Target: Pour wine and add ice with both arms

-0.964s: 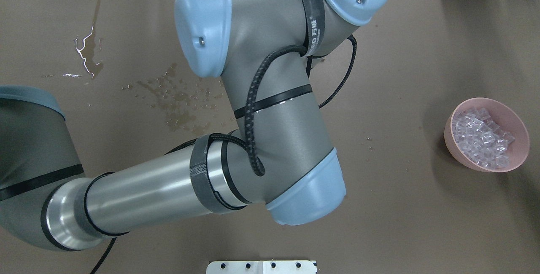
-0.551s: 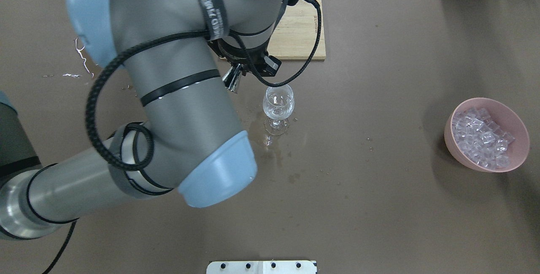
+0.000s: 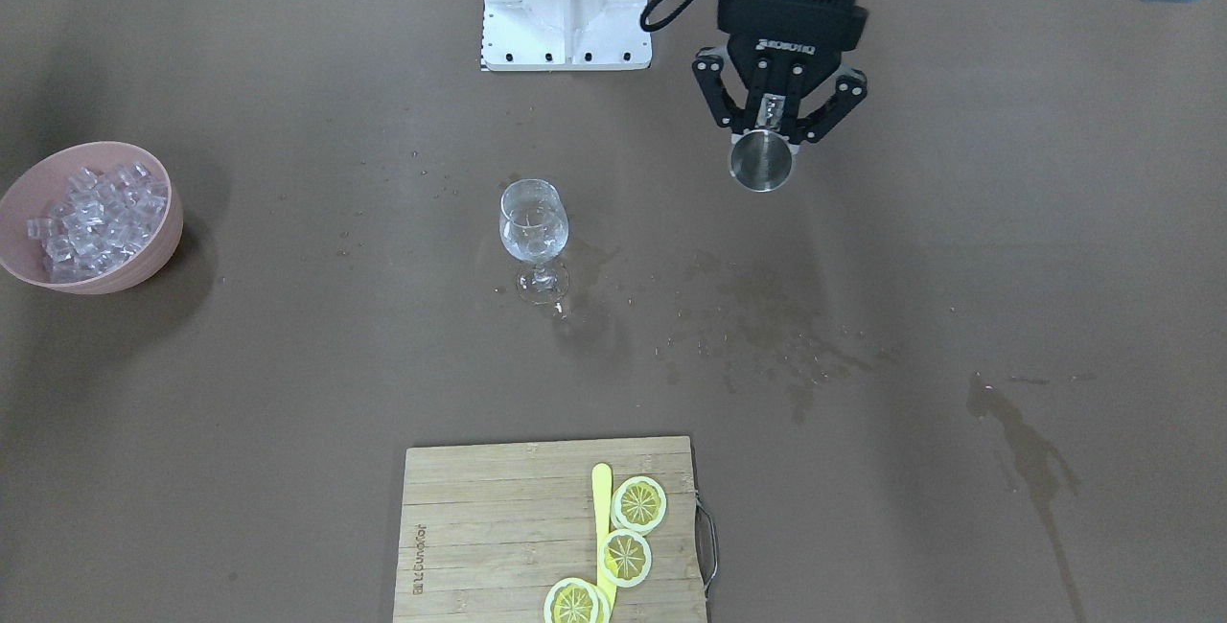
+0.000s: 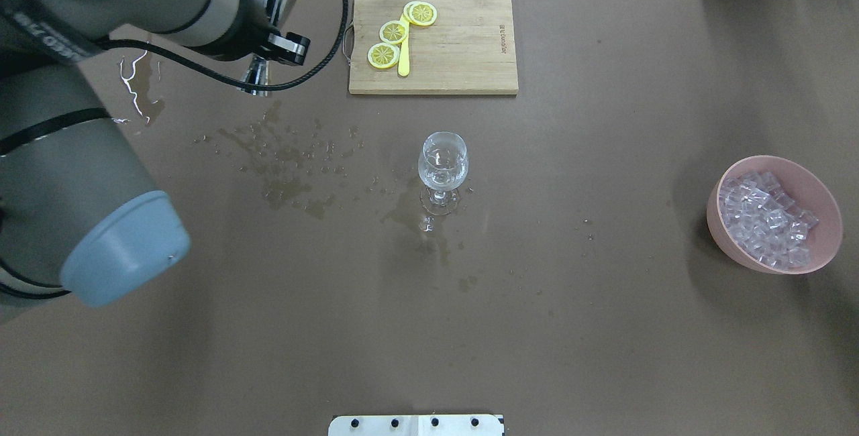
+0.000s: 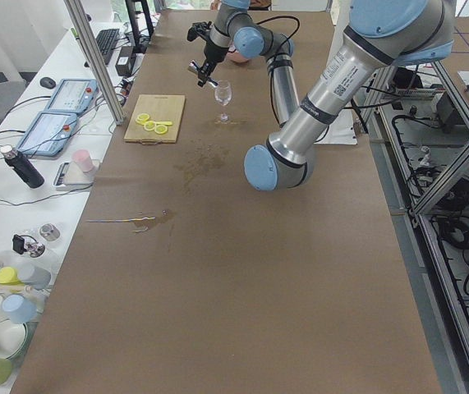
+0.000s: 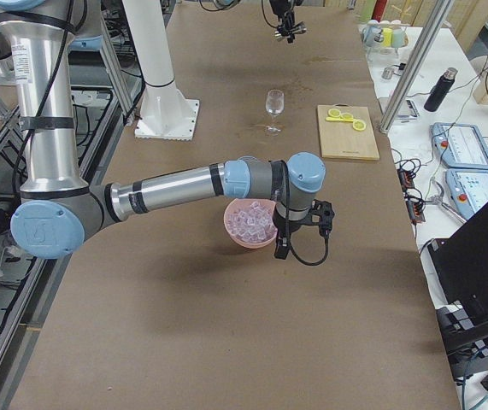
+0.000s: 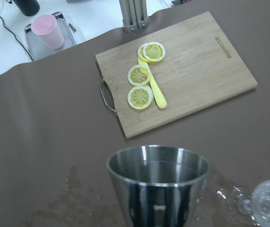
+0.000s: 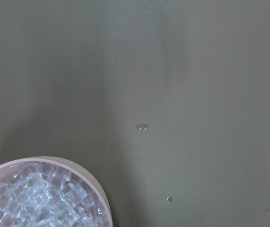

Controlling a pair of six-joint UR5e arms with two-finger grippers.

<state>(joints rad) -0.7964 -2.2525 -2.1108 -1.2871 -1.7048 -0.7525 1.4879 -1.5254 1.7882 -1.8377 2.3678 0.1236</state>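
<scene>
- Left gripper (image 3: 766,121): fingers drawn in on a steel measuring cup (image 3: 762,163), pinched between the pads. It is held clear of the table. The cup's open mouth points away from the gripper body.
- The left wrist view looks into the cup's mouth (image 7: 157,163). I cannot tell whether any liquid is inside.
- The cup is well apart from the wine glass (image 3: 533,232), on the robot's left of it.
- The wine glass stands upright on its foot near the table's (image 3: 959,508) middle. Wine (image 4: 443,166): a clear liquid appears to sit in the bowl of the glass, but its level is hard to read.
- Brownish wet stains (image 3: 767,340) and droplets lie on the brown cover around the glass foot and out toward the robot's left.
- Ice (image 4: 764,218): clear cubes heaped in a pink bowl (image 4: 735,248) on the robot's right side of the table, well apart from the glass.
- Right arm (image 6: 175,186): it shows best in the exterior right view, its wrist end near the pink bowl. The right wrist camera catches the bowl's ice (image 8: 35,203) at its lower left corner, and no fingers. Its gripper stands open.
- A bamboo cutting board (image 3: 489,527) lies at the operators' edge, with lemon slices (image 3: 639,503) and a yellow knife (image 3: 601,498) on it.
- A white post base (image 3: 566,19) stands at the robot's side of the table.
</scene>
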